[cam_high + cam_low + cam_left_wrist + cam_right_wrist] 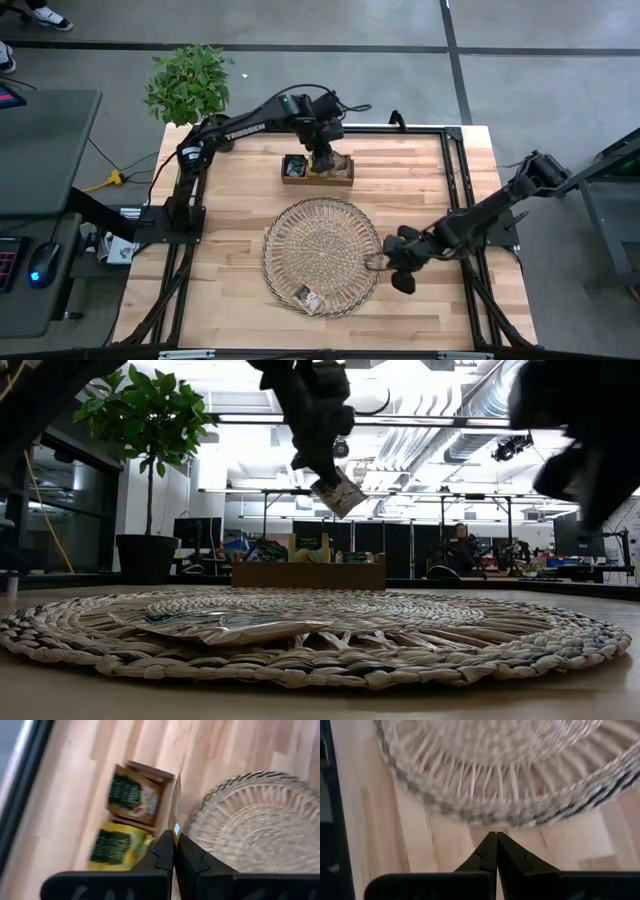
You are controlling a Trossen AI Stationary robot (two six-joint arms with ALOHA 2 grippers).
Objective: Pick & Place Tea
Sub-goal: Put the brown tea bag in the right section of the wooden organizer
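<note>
Tea sachet (338,495) pinched in my closed left gripper (174,836) above the wooden box (318,169), another sachet (308,295) on the woven tray (322,256); right gripper (496,839) closed, empty, beside tray.

Light butcher-block wooden table (420,180) carries a round woven straw tray (322,255) at centre. Small open wooden box (340,178) sits beyond it, toward the far edge. Leafy green potted plant (188,82) stands off the far-left corner.
</note>
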